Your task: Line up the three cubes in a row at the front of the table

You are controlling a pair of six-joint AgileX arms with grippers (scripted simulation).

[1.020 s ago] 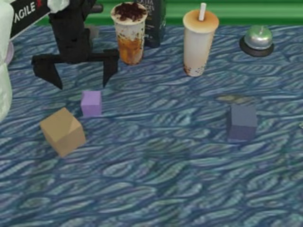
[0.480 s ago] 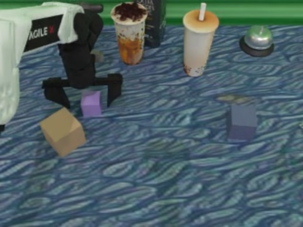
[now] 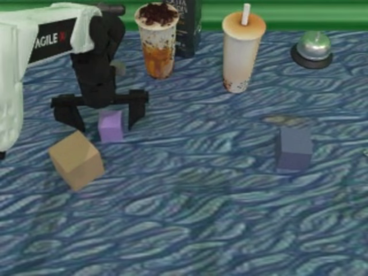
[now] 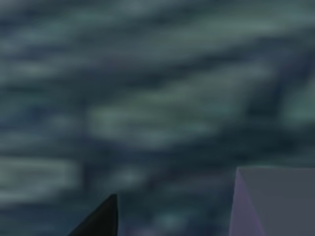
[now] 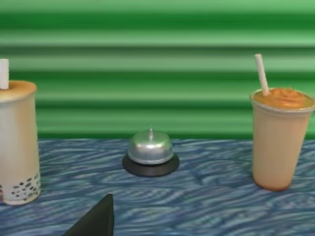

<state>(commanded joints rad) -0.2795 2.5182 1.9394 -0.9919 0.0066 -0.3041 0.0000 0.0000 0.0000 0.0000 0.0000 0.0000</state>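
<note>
Looked like a rendered sim tabletop, not a real room: water-patterned table [image 3: 230, 218], flat green striped backdrop [image 5: 157, 64], plus random props like two drink cups [image 3: 244, 49] and a service bell [image 5: 150, 152].

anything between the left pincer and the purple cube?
Nothing visible. The left pincer is open and straddles the purple cube, one finger on each side. The tan cube sits just in front, outside the fingers.

Matt, plain-faced cubes: purple cube [image 3: 110, 126], tan cube [image 3: 76, 160], grey-blue cube [image 3: 294, 149]. Worktop [image 3: 201, 218] smooth, printed with a wavy water pattern. Bell [image 5: 150, 146] of polished, glossy metal on a matt black base. Left end effector [image 3: 100, 112] matt black.
</note>
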